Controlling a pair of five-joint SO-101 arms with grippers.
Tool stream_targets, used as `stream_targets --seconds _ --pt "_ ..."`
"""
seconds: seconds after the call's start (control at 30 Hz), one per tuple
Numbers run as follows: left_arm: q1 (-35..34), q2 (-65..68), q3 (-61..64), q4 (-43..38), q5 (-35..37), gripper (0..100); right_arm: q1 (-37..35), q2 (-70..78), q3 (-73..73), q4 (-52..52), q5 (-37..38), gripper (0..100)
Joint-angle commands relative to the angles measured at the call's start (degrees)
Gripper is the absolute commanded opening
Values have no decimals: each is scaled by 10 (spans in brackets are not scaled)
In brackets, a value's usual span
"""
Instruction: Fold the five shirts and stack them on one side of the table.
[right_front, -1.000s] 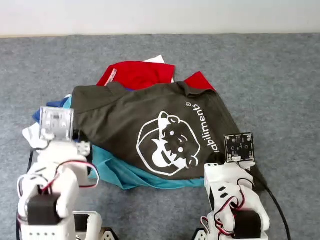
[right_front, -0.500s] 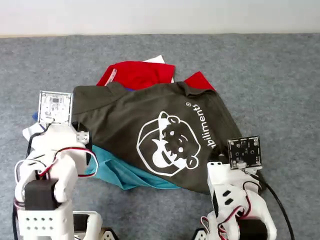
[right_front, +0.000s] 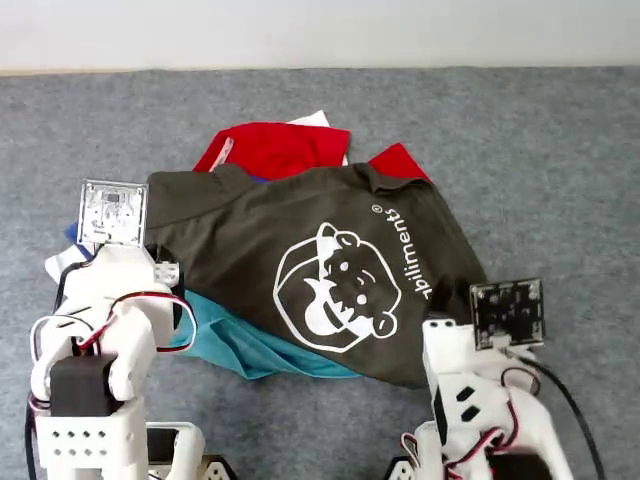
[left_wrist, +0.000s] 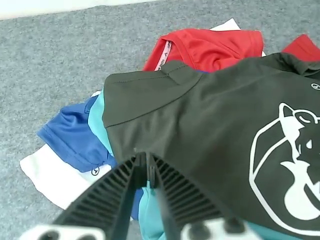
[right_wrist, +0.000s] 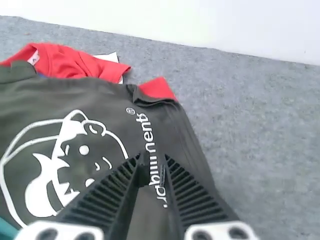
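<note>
On the dark shirt (right_front: 250, 220), white lettering (right_front: 412, 255) (partly hidden, not fully legible)

Straight ahead of our left gripper (left_wrist: 146, 162) and right gripper (right_wrist: 150, 166), the shirt pile (right_front: 330, 270) blocks the way. We find bare table (right_front: 560, 150) open outward of each gripper and beyond the pile.

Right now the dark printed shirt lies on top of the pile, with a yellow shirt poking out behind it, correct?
Not yellow: the high view shows a red shirt poking out behind the dark shirt, which does lie on top.
</note>
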Motion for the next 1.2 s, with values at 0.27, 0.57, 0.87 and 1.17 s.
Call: stream_targets --seconds 0.27,0.57,0.87,1.17 --pt "18 13 -71 -10 5 29 0 348 -283 82 4 54" --pt "95 224 -187 -6 5 29 1 448 -375 133 4 54" --pt "157 498 -349 84 5 29 1 512 -402 180 -74 54" --pt "156 724 -577 244 2 85 1 580 -402 258 -91 57"
